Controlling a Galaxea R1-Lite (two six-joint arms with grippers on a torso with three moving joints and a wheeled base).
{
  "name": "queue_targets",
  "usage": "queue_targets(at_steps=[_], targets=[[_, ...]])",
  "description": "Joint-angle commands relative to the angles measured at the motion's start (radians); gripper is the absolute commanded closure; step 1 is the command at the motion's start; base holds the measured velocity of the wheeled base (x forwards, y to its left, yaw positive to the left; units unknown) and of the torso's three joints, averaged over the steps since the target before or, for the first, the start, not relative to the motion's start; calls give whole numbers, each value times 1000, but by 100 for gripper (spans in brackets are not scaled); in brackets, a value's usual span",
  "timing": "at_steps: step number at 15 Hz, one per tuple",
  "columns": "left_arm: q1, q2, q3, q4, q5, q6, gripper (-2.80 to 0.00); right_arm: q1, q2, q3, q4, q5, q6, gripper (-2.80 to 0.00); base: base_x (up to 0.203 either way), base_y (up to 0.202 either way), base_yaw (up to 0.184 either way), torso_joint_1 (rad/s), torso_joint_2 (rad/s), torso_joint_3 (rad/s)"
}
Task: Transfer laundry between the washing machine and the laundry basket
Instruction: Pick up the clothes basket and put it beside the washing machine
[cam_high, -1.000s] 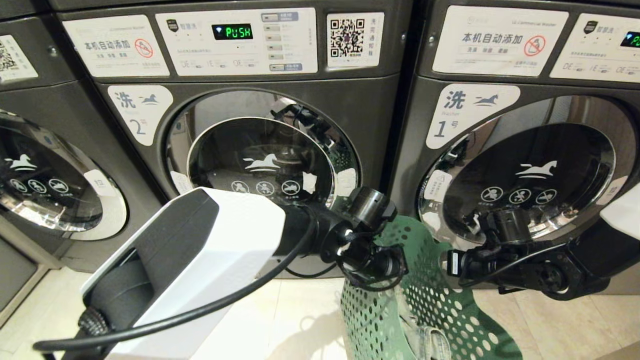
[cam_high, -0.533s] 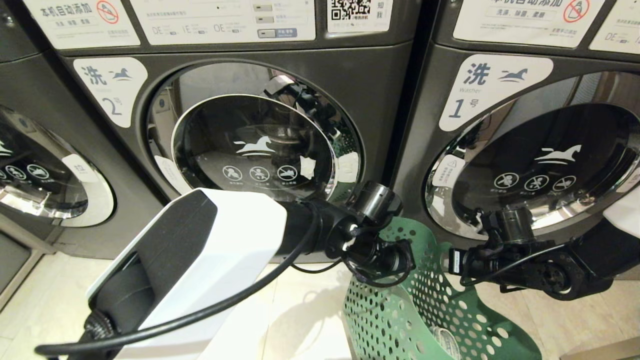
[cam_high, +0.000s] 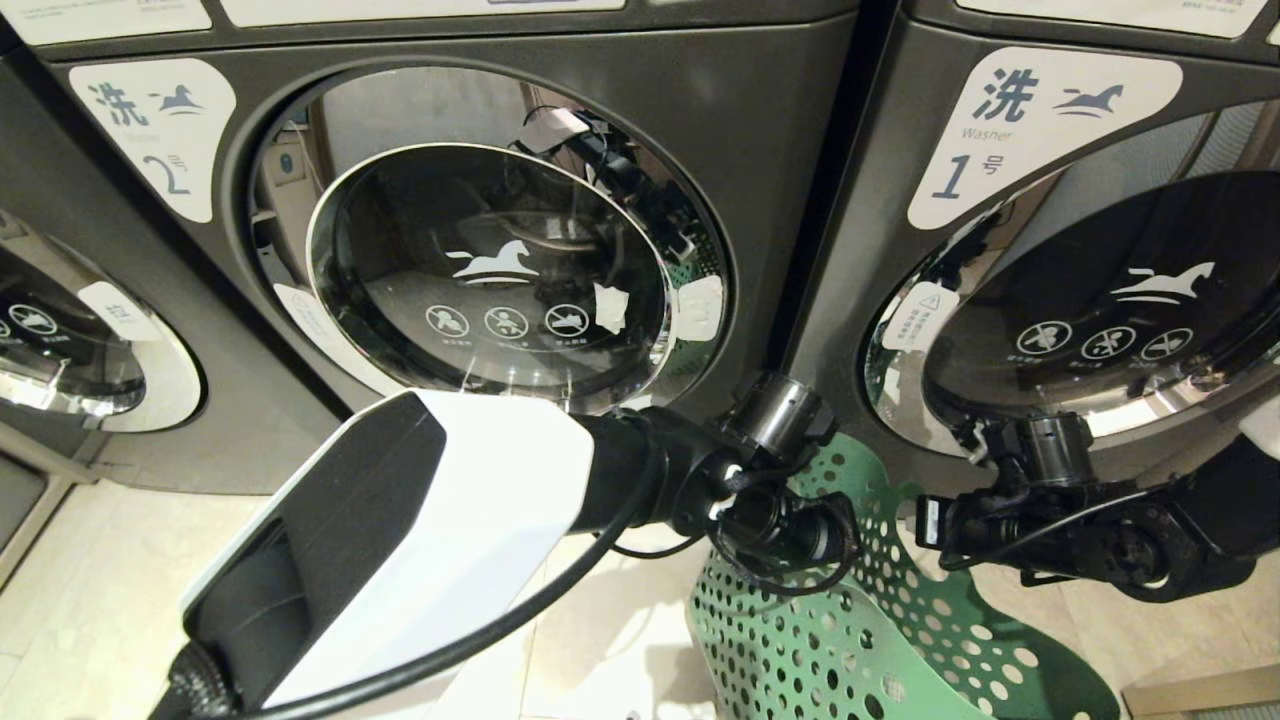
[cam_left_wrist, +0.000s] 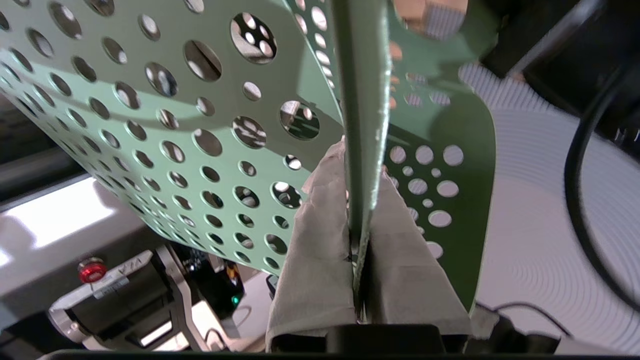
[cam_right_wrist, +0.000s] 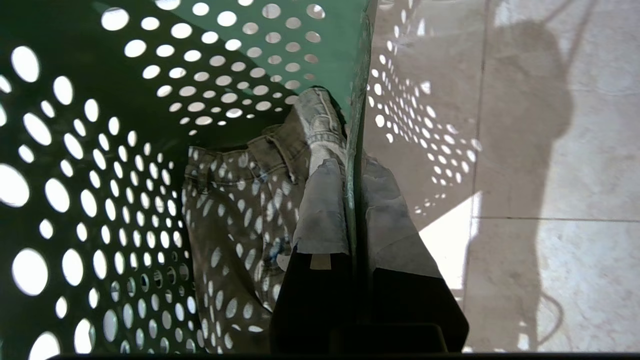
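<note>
Nearest the head camera, the white-shelled left arm reached forward to the laundry basket. The left gripper was clamped on the basket's thin rim, one taped fingertip on each face of the wall. Opposite it, the right gripper pinched the facing rim the same way, its padded fingers pressed together on the plastic. So both arms carried the green perforated basket between them, clear of the pale tiled floor.

The laundry, a faded denim garment with a stitched waistband, lay inside the basket against its wall. It ran lengthways away from the right fingertips, just inside the rim they held, so the right gripper looked the nearer of the two. Neither could reach for it while both were occupied with the rim.

Beyond the basket stood the washing machine labelled 2, its chrome-ringed door shut, a little to the left of the basket. The machine labelled 1 stood directly behind it.
</note>
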Motion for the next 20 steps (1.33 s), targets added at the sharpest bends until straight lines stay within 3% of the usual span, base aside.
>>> queue_targets(at_steps=[1,8,13,18,20], targets=[[-11,-6,-1,8,-1,-5,0,-19,-31,12,-2,2,-2,0,0,0,0,4,1,-36],[-88,-107,-1,43,-56,-6,0,-104,-215,88,106,6,-52,0,0,0,0,0,0,-10],[-169,-119,-2,26,-55,-8,0,-209,-322,45,286,14,-66,0,0,0,0,0,0,0],[-232,-127,-4,21,-36,-10,0,-231,-340,16,293,23,-114,0,0,0,0,0,0,0],[-240,-96,-4,5,-3,-8,0,-229,-298,-17,292,24,-173,0,0,0,0,0,0,0]])
